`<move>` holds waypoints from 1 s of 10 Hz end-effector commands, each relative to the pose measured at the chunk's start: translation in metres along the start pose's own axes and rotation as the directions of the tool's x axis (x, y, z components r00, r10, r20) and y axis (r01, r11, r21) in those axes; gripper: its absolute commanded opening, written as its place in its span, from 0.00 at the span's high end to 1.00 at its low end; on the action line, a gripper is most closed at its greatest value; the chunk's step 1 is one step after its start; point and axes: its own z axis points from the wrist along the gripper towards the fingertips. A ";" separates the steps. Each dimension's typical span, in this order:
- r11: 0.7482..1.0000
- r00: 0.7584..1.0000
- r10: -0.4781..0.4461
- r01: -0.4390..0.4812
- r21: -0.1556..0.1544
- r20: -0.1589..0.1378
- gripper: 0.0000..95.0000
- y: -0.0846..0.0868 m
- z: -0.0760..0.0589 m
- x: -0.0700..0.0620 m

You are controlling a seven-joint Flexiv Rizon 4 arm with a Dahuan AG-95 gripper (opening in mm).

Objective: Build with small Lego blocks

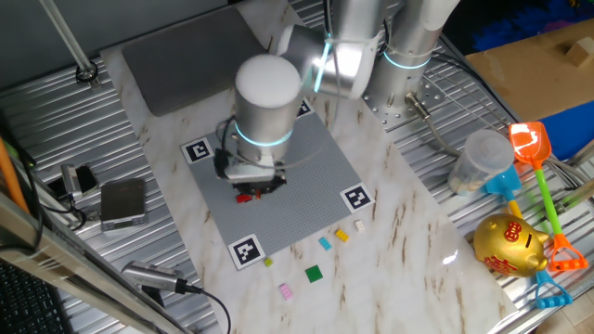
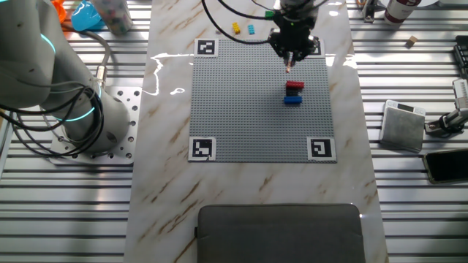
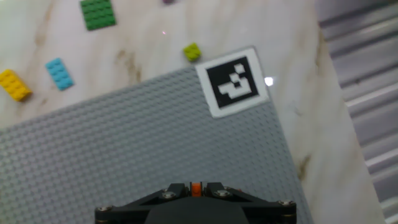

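My gripper is shut on a small orange Lego block, which shows pinched between the black fingers in the hand view. It hangs over the grey studded baseplate, close to the edge nearest the loose blocks. On the plate a red brick and a blue brick sit with a black piece between them. Loose on the marble beyond the plate lie a green plate, a light blue brick, a yellow brick and a lime stud. A pink block lies farther off.
Black-and-white markers mark the baseplate's corners. A golden piggy bank, a toy shovel and a plastic cup stand to one side. A grey pad lies at the far end, and a small grey box sits on the slatted metal.
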 end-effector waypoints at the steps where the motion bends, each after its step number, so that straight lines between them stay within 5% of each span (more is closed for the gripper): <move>1: 0.997 0.997 0.075 -0.075 0.003 0.009 1.00 -0.007 0.001 0.012; 6: 0.943 0.942 0.331 -0.333 0.019 0.057 1.00 -0.027 0.015 0.022; 10: 0.856 0.852 0.515 -0.517 -0.004 0.094 1.00 -0.040 0.024 0.028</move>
